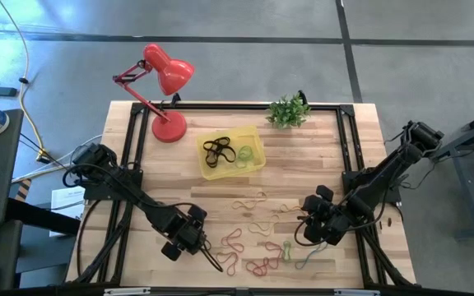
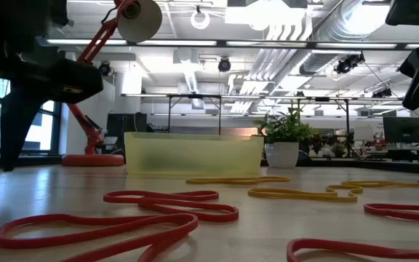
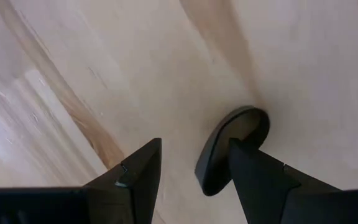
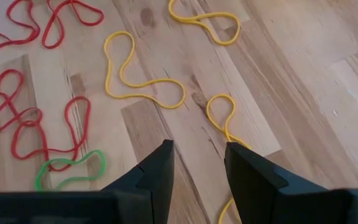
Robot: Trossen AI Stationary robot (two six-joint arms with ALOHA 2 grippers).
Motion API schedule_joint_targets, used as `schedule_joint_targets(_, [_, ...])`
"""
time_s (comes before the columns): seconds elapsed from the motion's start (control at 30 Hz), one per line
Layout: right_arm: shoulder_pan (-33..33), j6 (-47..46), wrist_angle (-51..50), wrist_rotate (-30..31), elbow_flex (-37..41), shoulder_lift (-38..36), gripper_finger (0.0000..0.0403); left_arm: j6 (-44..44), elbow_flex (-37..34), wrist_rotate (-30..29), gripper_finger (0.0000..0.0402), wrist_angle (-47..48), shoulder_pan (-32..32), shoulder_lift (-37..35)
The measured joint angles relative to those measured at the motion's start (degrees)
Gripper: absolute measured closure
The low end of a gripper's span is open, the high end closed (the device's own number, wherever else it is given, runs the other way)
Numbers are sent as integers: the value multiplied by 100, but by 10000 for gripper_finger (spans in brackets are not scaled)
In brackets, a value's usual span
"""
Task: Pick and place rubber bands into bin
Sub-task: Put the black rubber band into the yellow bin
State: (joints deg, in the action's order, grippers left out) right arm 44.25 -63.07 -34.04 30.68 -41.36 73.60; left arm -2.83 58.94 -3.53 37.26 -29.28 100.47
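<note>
My left gripper (image 3: 196, 144) points steeply down at the table near its front edge (image 1: 206, 247), open, nothing between its fingers. A black rubber band (image 3: 211, 148) lies on the wood, partly behind one finger. My right gripper (image 4: 197, 146) waits open above the table's right part (image 1: 315, 230). Loose rubber bands lie flat on the wood ahead of it: red (image 4: 17, 124), yellow (image 4: 145, 81) and green (image 4: 73, 171). The yellow bin (image 1: 257, 136) stands on the table behind them and holds black bands (image 1: 217, 150) and a green one (image 1: 244, 154). My left gripper's one finger (image 3: 253, 174) stands in front of the black band's loop (image 3: 253, 112), coming from above. The finger hides the spot where they meet, so I cannot tell whether it touches the band. The band stands on its edge on the table.
A red desk lamp (image 1: 164, 82) stands at the far left and a small potted plant (image 1: 289, 111) at the far edge. A black frame (image 1: 348, 140) runs along the table's sides. More red and yellow bands (image 2: 166, 204) are spread over the near middle.
</note>
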Motion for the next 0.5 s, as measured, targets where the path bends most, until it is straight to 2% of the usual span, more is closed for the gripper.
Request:
schedule_joint_targets(0.37, [0, -4, -42, -2, 0, 2, 269, -197, -345, 287, 230, -113, 2, -9])
schedule_joint_targets(0.5, [2, -2, -44, -50, -2, 2, 269, -195, -347, 269, 256, -126, 0, -9])
